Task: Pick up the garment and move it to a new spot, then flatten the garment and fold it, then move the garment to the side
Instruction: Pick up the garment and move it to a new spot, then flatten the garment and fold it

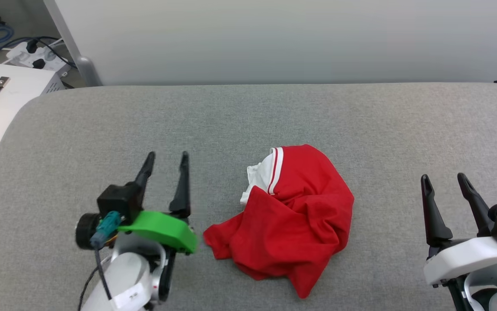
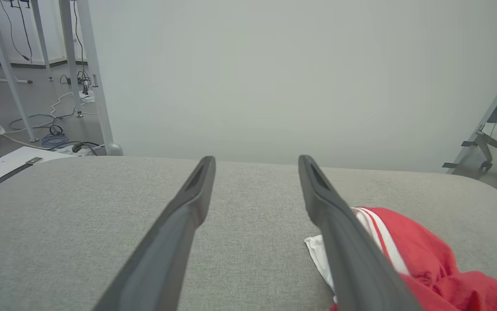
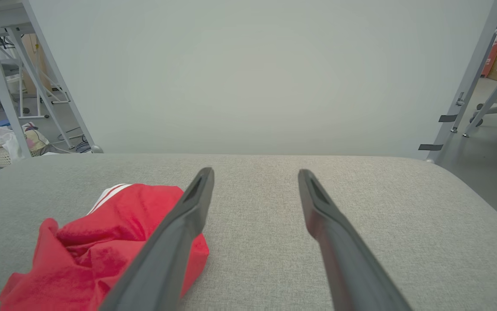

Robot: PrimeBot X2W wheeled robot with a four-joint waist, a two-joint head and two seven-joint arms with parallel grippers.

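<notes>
One crumpled red T-shirt lies at the lower middle, on the gray pad. There are two grippers. The left gripper is at lower left and the right gripper at lower right. Both are spread wide and empty.

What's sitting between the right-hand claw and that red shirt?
Nothing. In the head view, bare grey surface stretches between the right gripper and the crumpled garment.
</notes>
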